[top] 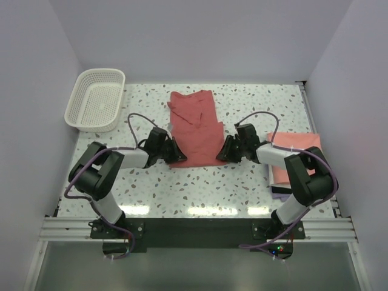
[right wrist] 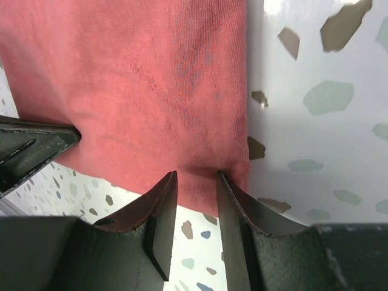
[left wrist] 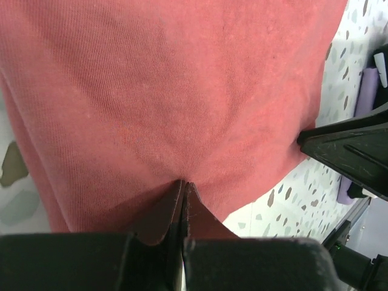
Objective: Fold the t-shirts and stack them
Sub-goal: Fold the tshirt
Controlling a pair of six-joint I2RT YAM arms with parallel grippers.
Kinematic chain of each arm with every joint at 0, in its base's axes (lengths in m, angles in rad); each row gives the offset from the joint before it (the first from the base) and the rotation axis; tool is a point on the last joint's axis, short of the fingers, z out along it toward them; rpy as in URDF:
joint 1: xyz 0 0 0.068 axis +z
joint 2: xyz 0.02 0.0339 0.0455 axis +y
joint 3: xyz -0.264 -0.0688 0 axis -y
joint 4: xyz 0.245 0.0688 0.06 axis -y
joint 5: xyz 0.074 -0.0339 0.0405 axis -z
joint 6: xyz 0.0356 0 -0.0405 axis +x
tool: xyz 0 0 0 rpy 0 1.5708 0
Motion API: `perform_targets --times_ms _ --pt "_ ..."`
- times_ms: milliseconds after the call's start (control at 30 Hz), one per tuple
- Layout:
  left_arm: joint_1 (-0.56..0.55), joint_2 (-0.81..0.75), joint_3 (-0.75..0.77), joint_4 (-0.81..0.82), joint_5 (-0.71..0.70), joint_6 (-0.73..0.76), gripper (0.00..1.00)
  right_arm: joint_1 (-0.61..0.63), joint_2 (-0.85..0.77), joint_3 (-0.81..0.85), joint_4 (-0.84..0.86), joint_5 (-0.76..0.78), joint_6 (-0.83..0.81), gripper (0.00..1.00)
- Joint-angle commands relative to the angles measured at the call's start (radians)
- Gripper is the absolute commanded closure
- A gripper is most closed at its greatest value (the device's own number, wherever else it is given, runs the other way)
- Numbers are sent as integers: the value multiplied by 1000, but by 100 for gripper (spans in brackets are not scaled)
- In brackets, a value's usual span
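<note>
Seen from above, both near corners of the dusty red t-shirt (top: 195, 130) lie under the left gripper (top: 176, 153) and the right gripper (top: 222, 151), and their fingertips cannot be made out there. The right arm (top: 309, 176) covers part of the salmon pink t-shirt (top: 298, 144). A lavender strip (top: 280, 194) under it is too small to name. Both wrist views cut the red cloth off at the top edge.

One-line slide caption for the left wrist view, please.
Left gripper shut on the edge of the dusty red t-shirt, its fingertips resting on the cloth over the speckled table.
</note>
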Motion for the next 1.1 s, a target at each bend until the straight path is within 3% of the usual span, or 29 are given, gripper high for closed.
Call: perform_targets --times_ms 0,267,500,633,833,933,1067 --pt "-15 -42 -75 -134 -95 29 100 28 -35 -86 -57 66 -13 63" --pt "-97 -209 -222 -177 -130 -29 100 76 -237 -281 -86 48 43 64" --pt "-258 -419 -398 -189 -163 -169 100 148 -495 -447 -185 22 122 63" --pt "-289 -548 -452 -276 -178 -210 100 153 -714 -501 -296 3 137 63" --pt "-288 -707 -324 -430 -228 -190 99 151 -843 -366 -437 23 93 60" --pt "-266 -707 -185 -511 -308 -121 90 151 -800 -213 -426 75 22 59" --pt "-95 -598 7 -525 -263 -11 77 149 -612 11 -405 188 -91 57"
